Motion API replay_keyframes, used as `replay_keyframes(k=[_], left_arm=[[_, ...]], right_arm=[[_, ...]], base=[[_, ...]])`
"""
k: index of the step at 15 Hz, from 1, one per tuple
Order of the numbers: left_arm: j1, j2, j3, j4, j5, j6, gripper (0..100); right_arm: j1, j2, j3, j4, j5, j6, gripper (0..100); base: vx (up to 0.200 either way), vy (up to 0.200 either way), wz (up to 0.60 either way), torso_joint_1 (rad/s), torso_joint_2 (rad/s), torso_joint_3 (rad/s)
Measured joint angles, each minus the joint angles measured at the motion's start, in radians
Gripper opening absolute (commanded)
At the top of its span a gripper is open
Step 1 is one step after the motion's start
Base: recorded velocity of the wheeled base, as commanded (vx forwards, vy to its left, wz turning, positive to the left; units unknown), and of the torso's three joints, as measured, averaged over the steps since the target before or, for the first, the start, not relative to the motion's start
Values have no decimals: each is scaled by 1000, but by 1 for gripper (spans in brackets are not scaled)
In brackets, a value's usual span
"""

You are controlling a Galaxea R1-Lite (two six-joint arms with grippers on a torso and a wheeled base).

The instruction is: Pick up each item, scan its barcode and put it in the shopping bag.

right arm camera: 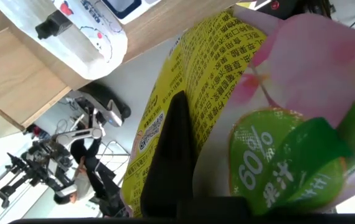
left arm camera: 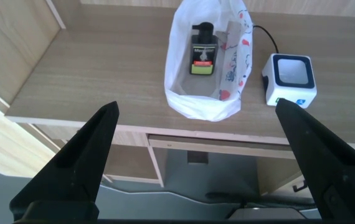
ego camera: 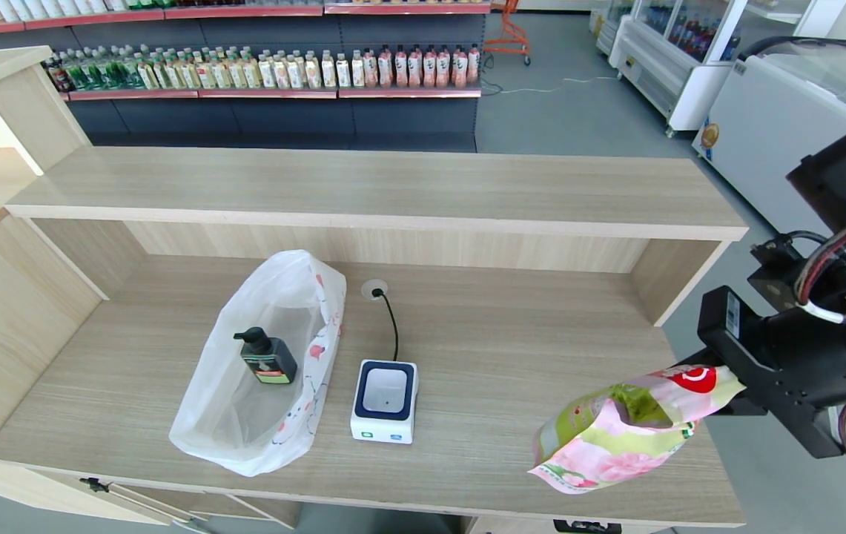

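As right gripper (ego camera: 715, 386) clamps it, pouch (ego camera: 615, 437) over counter (ego camera: 504, 348) corner

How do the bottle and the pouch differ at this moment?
The bottle lies inside the bag; the pouch hangs from the right gripper over the counter's right end. The bottle is dark and rigid with a pump top; the pouch is soft, pink and green. The bottle is left of the scanner, the pouch to its right. Neither is over the scanner.
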Motion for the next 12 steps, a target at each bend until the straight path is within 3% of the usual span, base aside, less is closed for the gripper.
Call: replay_keyframes(k=[11,12], left_arm=[[0,0,0,0,0,-1,100],[0,0,0,0,0,-2,100]], right_arm=[[46,35,-7,-8,1,16,0],[41,53,-8,-10,1,15,0]], base=[[0,200,0,0,2,2],[0,0,0,0,0,0]])
